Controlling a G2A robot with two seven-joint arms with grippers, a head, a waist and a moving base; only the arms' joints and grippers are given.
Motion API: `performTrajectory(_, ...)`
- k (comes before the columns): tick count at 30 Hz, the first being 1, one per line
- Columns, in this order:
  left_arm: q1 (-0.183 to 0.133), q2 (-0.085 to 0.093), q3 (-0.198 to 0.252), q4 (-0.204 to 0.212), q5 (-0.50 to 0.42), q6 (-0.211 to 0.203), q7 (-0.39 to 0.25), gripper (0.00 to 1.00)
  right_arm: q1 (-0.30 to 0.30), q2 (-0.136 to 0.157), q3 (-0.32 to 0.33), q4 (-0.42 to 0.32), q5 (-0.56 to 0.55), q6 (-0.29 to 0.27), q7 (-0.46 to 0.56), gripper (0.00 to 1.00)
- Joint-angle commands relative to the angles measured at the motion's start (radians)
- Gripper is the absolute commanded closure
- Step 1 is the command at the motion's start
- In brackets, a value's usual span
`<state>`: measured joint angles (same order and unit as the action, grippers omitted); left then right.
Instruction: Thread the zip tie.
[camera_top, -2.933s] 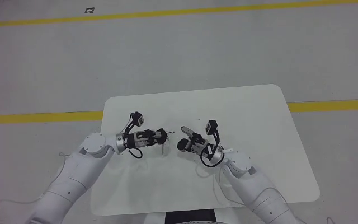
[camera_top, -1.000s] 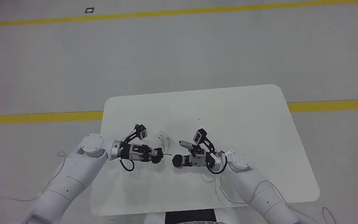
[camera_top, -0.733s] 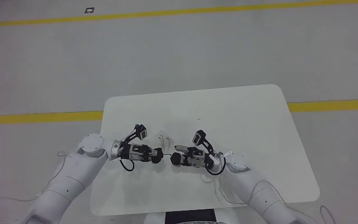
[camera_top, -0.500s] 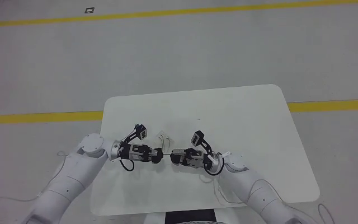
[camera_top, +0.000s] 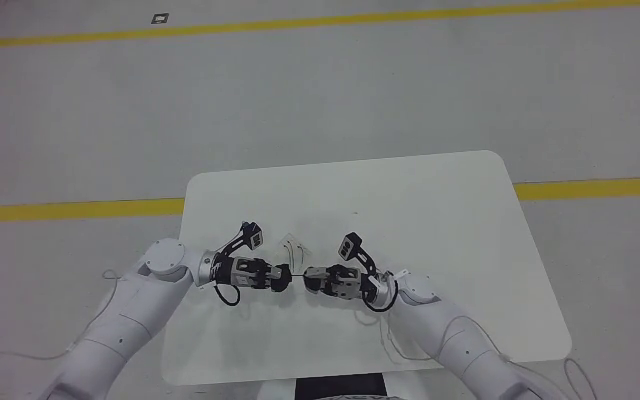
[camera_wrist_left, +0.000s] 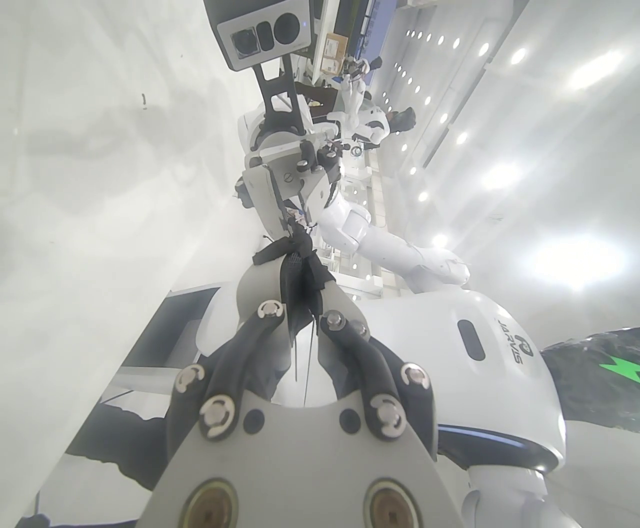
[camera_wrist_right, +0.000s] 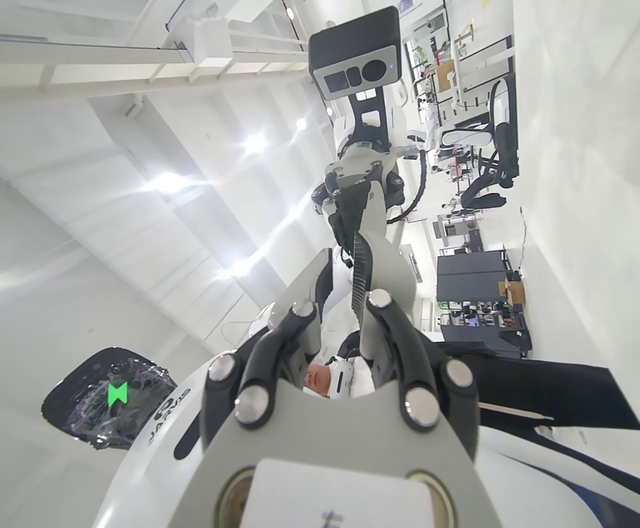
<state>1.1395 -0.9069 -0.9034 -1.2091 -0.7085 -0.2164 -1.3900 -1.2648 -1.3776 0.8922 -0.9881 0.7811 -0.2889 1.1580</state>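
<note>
A black zip tie (camera_top: 296, 277) hangs in the air between my two grippers above the front middle of the white table (camera_top: 450, 200). My left gripper (camera_top: 283, 279) is shut on the zip tie (camera_wrist_left: 296, 295); its square head (camera_wrist_left: 265, 256) sticks out to one side, and thin strands trail back between the fingers. My right gripper (camera_top: 311, 279) faces the left one, almost tip to tip. In the right wrist view the right gripper (camera_wrist_right: 344, 260) shows a narrow gap between its fingers, one of which has a black ridged pad (camera_wrist_right: 361, 275). The right gripper (camera_wrist_left: 286, 220) meets the tie's tip.
A few thin pale ties (camera_top: 291, 244) lie on the table just behind the grippers. The table's front edge (camera_top: 300, 378) is close below both arms. The right half and the back of the table offer free room.
Since 2.9 s ago both arms drew back toward my body. Over the last second the right gripper slid left until it met the tie's tip. The left gripper kept still.
</note>
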Motion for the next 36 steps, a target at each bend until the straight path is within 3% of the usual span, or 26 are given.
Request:
performTrajectory(1,0.000,0.000,0.000,0.000,0.000,0.000,0.000,1.00,0.003,0.000,-0.001,0.003,-0.004,0.000,0.001,1.00)
performTrajectory(11,0.000,0.000,0.000,0.000,0.000,0.000,0.000,1.00,0.009,0.000,0.000,0.004,-0.019,-0.001,0.000,1.00)
performTrajectory(13,0.000,0.000,0.000,0.000,0.000,0.000,0.000,0.00,0.008,0.001,0.002,-0.001,-0.021,0.000,-0.001,1.00)
performTrajectory(33,0.000,0.000,0.000,0.000,0.000,0.000,0.000,0.00,-0.002,0.004,0.023,-0.022,-0.005,0.004,-0.019,1.00)
performTrajectory(36,0.011,-0.002,0.005,-0.014,-0.007,0.009,0.033,0.00,-0.004,0.004,0.024,-0.024,-0.005,0.005,-0.025,1.00)
